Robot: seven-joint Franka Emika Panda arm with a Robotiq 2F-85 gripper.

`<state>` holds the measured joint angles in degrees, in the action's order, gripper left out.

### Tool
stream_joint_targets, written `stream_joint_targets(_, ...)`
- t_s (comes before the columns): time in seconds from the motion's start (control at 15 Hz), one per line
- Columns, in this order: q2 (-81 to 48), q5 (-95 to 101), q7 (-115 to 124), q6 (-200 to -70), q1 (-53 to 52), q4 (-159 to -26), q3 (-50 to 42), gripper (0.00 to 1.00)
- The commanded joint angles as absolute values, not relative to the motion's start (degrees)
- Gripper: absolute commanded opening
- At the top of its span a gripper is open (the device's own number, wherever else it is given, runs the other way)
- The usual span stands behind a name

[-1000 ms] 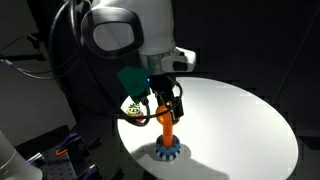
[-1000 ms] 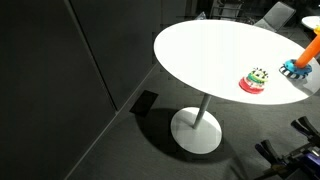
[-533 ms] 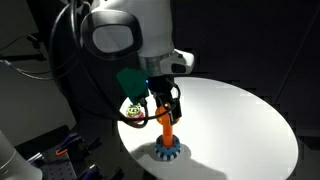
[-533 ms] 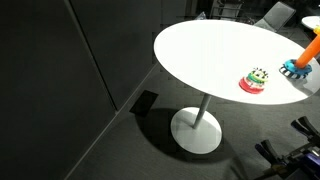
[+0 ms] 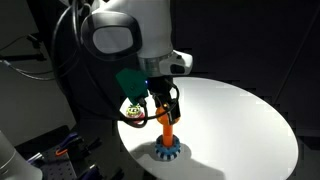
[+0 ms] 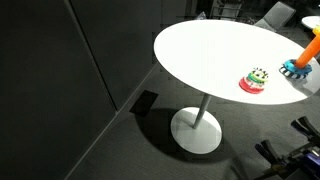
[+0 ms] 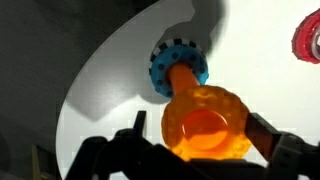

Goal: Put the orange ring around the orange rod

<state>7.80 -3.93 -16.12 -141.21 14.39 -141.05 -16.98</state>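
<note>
1. Table top [image 5: 240, 120]: white, smooth, even satin sheen, no grain; material cannot be told.
2. Orange ring [image 7: 205, 125]: translucent plastic, glossy, glowing in the light, surface slightly bumpy.
3. Orange rod [image 7: 180, 78]: opaque plastic, smooth, mild gloss.
4. Blue base [image 7: 160, 68]: toothed plastic, duller than the rod.
5. Gripper [image 5: 165, 112]: black, matt, hard-looking fingers [image 7: 285, 150].
6. Arm shell [image 5: 125, 30]: white, smooth moulded casing, glossy highlights.
7. Round red, green and yellow piece [image 6: 255, 80]: plastic-looking, faint shine.
8. Floor [image 6: 100, 140]: dark, matt.
</note>
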Motion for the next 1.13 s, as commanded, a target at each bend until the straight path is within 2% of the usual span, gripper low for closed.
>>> stream_joint_targets(0.0, 7.92, -4.29, -16.99, -141.13, 14.21, -141.11, -17.09, 1.00)
stream_joint_targets(1.07, 6.84, -3.87, -16.18, -141.06, 14.41, -141.11, -16.94, 1.00)
